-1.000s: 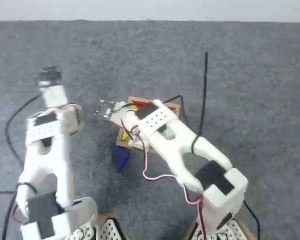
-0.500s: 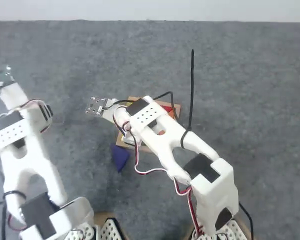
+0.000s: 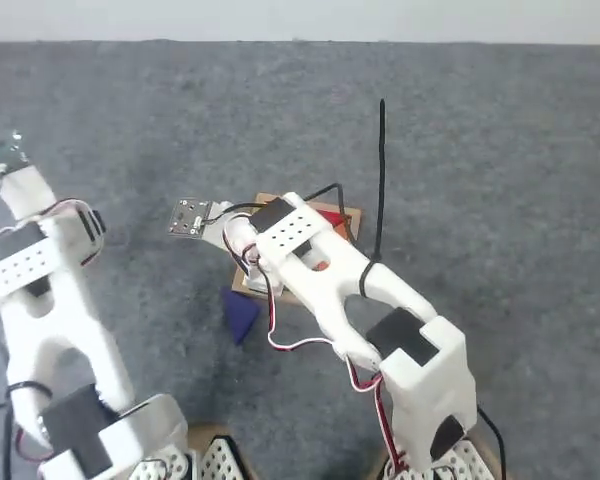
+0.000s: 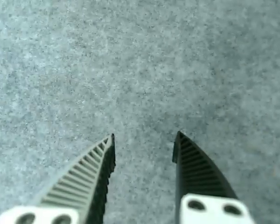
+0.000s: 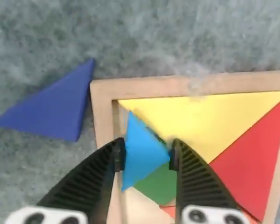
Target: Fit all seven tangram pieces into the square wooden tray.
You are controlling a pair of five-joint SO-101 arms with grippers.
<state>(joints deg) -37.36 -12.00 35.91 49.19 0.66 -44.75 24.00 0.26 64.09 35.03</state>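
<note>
Right pincer: I've got my right gripper (image 5: 144, 150) opening to let go of a light blue triangle (image 5: 142, 156). Both ribbed fingers no longer press its sides, and the jaws stand only as wide as the piece.
Light blue piece: it's tilted, and one tip pokes out past the fingertips, just inside the tray's corner. Whether it touches the tray floor, I cannot tell.
Under the pincer: a green piece (image 5: 156, 185) lies right beneath the light blue triangle, between the two fingers.
Ahead of the fingertips: a yellow triangle (image 5: 210, 116) sits flat in the tray, its long edge along the far wall.
Beyond one finger: a red triangle (image 5: 252, 170) lies edge to edge with the yellow one.
Tray: the square wooden tray (image 5: 100, 107) has one rim running just outside the other finger.
Outside the tray: past that rim, a dark blue triangle (image 5: 51, 109) lies on the carpet, its tip almost at the tray's corner.
Left pincer: my left gripper (image 4: 143, 142) has its jaws spread with nothing between them, over bare grey carpet (image 4: 177, 56), well apart from the tray.
Overhead: the right arm (image 3: 320, 270) stretches across the tray, and a black cable (image 3: 381, 170) rises just beside it.
</note>
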